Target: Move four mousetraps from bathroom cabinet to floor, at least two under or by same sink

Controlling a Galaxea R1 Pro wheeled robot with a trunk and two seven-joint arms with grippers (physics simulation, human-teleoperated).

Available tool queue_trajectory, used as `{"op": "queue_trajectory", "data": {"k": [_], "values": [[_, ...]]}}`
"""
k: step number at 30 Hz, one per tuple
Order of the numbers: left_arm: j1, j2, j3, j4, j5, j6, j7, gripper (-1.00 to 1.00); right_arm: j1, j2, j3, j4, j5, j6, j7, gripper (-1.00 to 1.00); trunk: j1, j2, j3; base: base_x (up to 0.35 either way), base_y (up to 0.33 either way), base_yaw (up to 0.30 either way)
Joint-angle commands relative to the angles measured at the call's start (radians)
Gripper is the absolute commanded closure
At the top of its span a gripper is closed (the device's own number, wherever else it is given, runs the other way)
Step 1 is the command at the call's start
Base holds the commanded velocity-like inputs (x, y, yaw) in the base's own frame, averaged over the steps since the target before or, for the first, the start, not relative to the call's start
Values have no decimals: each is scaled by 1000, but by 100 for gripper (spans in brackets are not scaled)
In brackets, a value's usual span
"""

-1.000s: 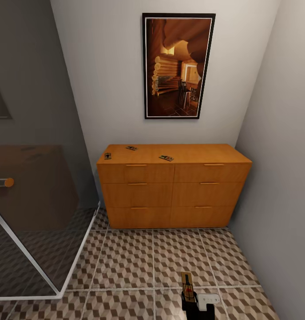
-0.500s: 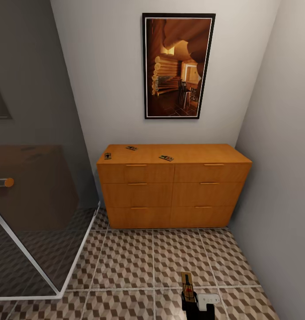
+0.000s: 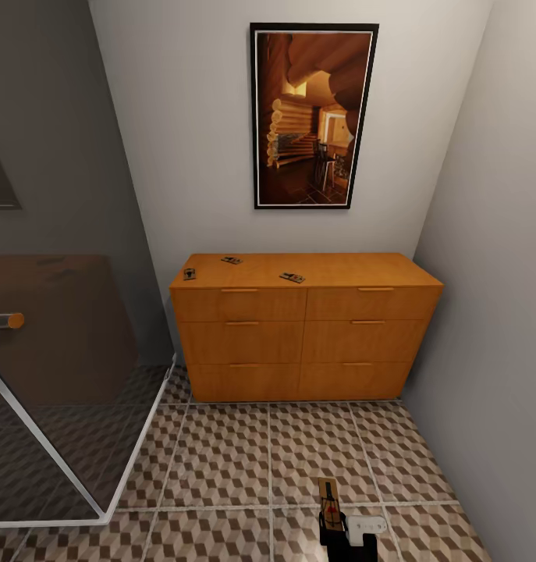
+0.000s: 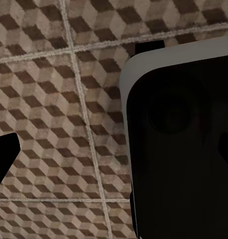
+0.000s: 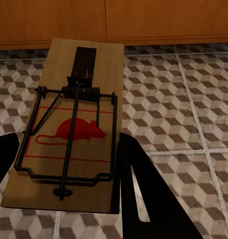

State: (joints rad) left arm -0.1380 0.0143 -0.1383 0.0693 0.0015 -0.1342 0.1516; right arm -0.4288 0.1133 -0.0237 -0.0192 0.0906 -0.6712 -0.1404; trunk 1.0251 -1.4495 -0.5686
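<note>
No lettering, brand name or number can be read anywhere in this bathroom; the one sign on show is a red mouse silhouette inside a red outlined frame, printed on the wooden board of the mousetrap seen in the right wrist view; the three mousetraps on the cabinet are too small to make out any marks.

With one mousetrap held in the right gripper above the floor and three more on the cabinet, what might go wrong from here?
1. The mousetrap sits between the right gripper fingers by its near end only; it may tilt or slip out above the floor.
2. No sink appears here, so it may get set down in the wrong spot.
3. Three mousetraps lie small and flat on the cabinet, so they are probably hard to grasp.
</note>
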Motion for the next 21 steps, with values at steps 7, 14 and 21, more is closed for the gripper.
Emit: {"op": "queue_trajectory", "data": {"k": [7, 14, 21], "values": [[-2, 0, -7, 4, 0, -7, 3, -100, -1, 0, -2, 1, 8, -2, -4, 100, 0, -1, -1, 0, 0, 0], [-2, 0, -7, 4, 0, -7, 3, -100, -1, 0, -2, 1, 8, -2, -5, 100, 0, -1, -1, 0, 0, 0], [-2, 0, -7, 4, 0, -7, 3, -100, -1, 0, -2, 1, 8, -2, -4, 100, 0, -1, -1, 0, 0, 0]]}}
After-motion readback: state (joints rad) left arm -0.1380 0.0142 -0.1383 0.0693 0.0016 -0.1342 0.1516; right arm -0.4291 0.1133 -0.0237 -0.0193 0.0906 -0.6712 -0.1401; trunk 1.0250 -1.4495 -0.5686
